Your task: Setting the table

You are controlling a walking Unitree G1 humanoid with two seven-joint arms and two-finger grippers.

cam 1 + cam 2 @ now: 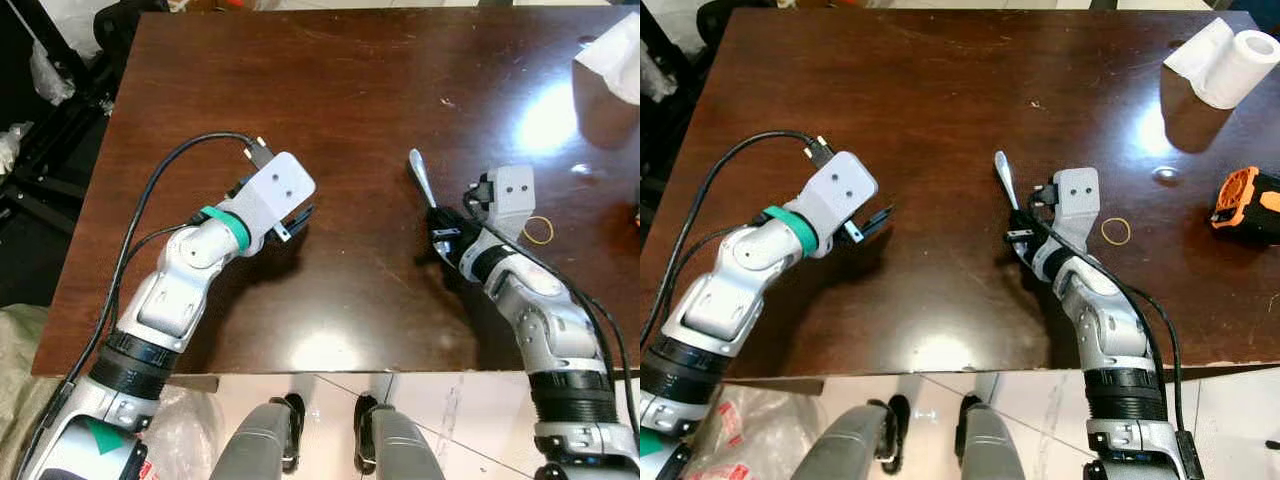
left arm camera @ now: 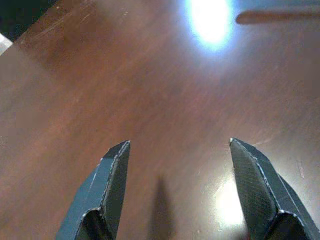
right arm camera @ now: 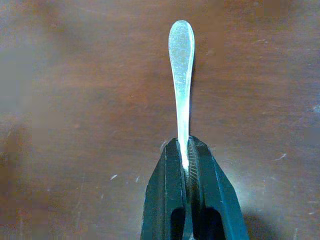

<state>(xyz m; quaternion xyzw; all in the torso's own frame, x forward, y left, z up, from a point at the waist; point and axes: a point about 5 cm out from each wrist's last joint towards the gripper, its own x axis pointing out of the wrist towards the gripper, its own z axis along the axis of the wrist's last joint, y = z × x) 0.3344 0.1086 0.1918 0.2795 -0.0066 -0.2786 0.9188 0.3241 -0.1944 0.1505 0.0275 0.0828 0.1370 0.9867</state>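
Right now your right tool is pressed together on the slim, polished silver metal utensil handle, pinching it partway along its length, so the rounded flat end juts out past the fingertips over the dark brown glossy wooden desk. From the head views the handle points away from the robot, and the working end is hidden under the tool, so you cannot tell whether it is a spoon, fork or knife.

Treat it as light, stiff and slippery: smooth metal between two narrow black fingers can pivot or slide if you swing the wrist fast. The hold is on the thin neck, which gives little contact surface; a hold nearer the balance point would probably resist twisting better. It won't break if dropped, but it could skid on the polished desk.

Your left tool is spread wide, holding nothing, and hovers low over bare wood on the robot's left side.

Off to the right lie a thin yellow rubber band, an orange and black power tool and a white paper towel roll, all well apart from the utensil. No plate is visible, so placement is your call.
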